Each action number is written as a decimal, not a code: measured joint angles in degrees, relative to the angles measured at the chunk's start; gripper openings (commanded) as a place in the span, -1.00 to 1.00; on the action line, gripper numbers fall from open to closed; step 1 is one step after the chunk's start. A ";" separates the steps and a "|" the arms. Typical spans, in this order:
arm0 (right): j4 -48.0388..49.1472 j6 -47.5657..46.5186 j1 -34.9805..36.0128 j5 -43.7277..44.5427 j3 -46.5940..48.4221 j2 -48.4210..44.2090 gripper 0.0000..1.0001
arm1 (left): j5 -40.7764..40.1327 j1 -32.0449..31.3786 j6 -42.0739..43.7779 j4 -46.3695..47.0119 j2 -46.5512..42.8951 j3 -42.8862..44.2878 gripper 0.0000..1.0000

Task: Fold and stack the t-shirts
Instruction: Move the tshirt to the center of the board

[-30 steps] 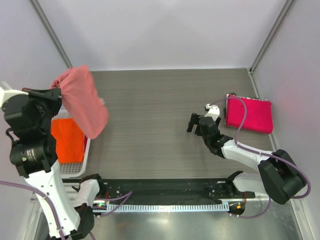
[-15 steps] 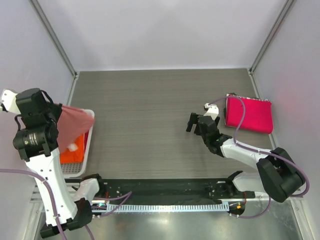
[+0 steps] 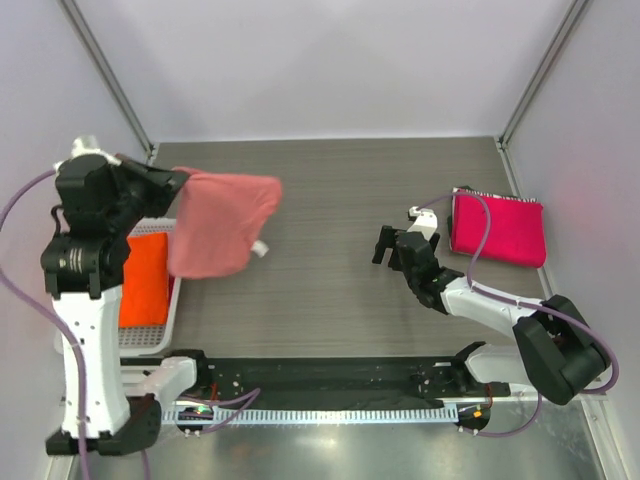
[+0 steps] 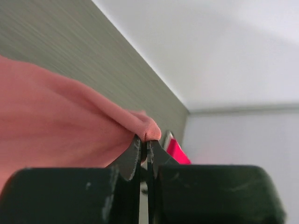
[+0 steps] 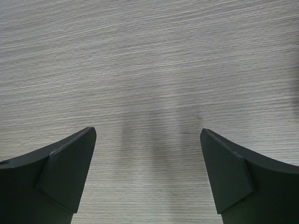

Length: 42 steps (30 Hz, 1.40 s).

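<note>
A salmon-pink t-shirt hangs in the air over the table's left side, pinched at one edge by my left gripper, which is shut on it. In the left wrist view the pink t-shirt bunches between the closed fingertips of the left gripper. An orange t-shirt lies in the white basket at the left edge. A folded magenta t-shirt lies at the right, and a corner of this magenta t-shirt shows in the left wrist view. My right gripper hovers open over bare table just left of it.
The right gripper has only grey wood-grain table between its fingers. A purple cable arcs over the magenta t-shirt. Wall posts stand at the back corners, and the black base rail runs along the near edge.
My left arm swung the salmon-pink t-shirt down by the basket, then right, so it now hangs over the table. The right arm has not moved.
</note>
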 measured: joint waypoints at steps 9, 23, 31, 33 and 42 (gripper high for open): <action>0.02 -0.22 0.00 0.00 0.00 -0.15 0.95 | 0.79 -31.52 -3.43 7.65 19.19 23.02 -0.99; 1.97 -0.37 0.00 4.63 -6.97 -15.17 0.82 | -4.55 -45.68 -1.22 7.13 40.83 38.97 -0.99; 2.47 -0.37 0.00 5.81 -7.58 -16.94 0.80 | -14.56 -19.52 -4.37 10.29 16.94 5.95 -0.99; 2.49 -0.37 0.00 5.86 -7.58 -16.94 0.80 | -13.66 -22.99 -4.59 10.93 16.00 4.24 -1.00; 2.51 -0.37 0.00 6.01 -7.98 -17.20 0.79 | -12.15 -45.81 -0.28 10.29 41.46 36.11 -1.00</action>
